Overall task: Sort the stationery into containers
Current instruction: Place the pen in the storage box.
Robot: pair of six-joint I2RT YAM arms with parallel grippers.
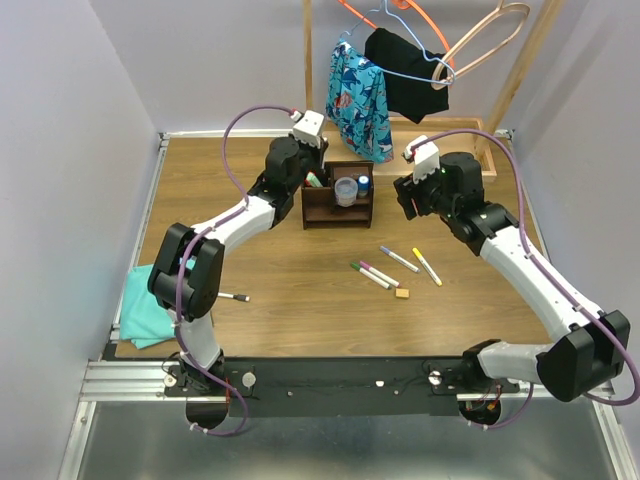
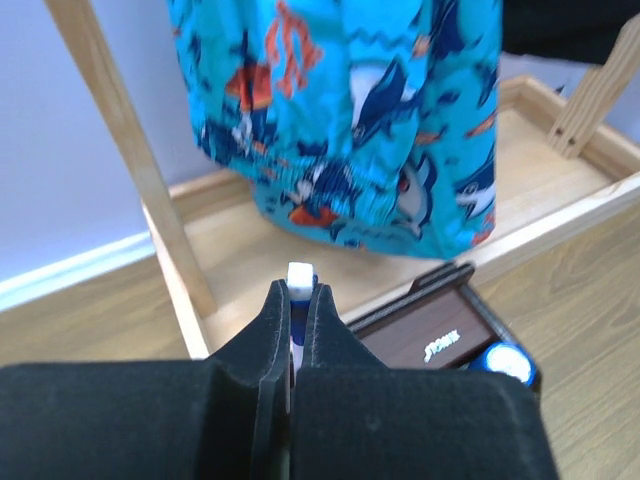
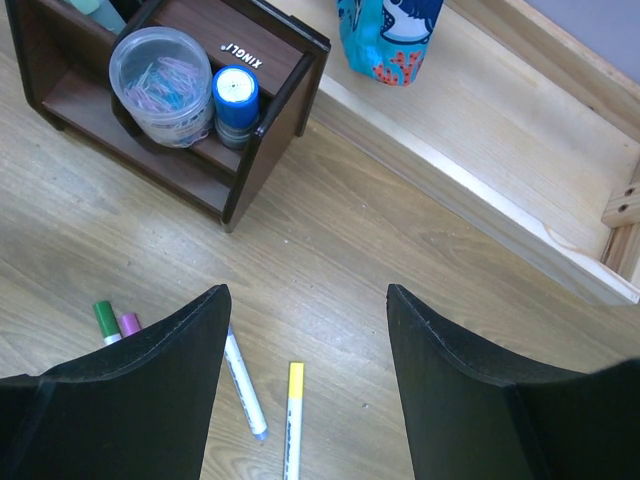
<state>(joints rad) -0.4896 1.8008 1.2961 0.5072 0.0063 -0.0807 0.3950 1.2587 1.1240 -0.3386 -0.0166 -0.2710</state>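
— Left arm?
— Reaching out to the far left corner of the dark wooden organizer (image 1: 337,208). Left gripper (image 2: 298,300) clamped on a thin marker (image 2: 300,273), white end up.
— Right?
— Right gripper (image 3: 308,310) spread wide, empty, above the wood-grain table (image 3: 330,230). Slim loose markers (image 3: 245,388) beneath.

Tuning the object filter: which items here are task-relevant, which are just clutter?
Job: organizer; clear tub; held marker in left end effector; green marker; purple marker; blue marker; yellow marker; eraser.
Lying about: teal cloth; patterned shorts; black garment; rack tray.
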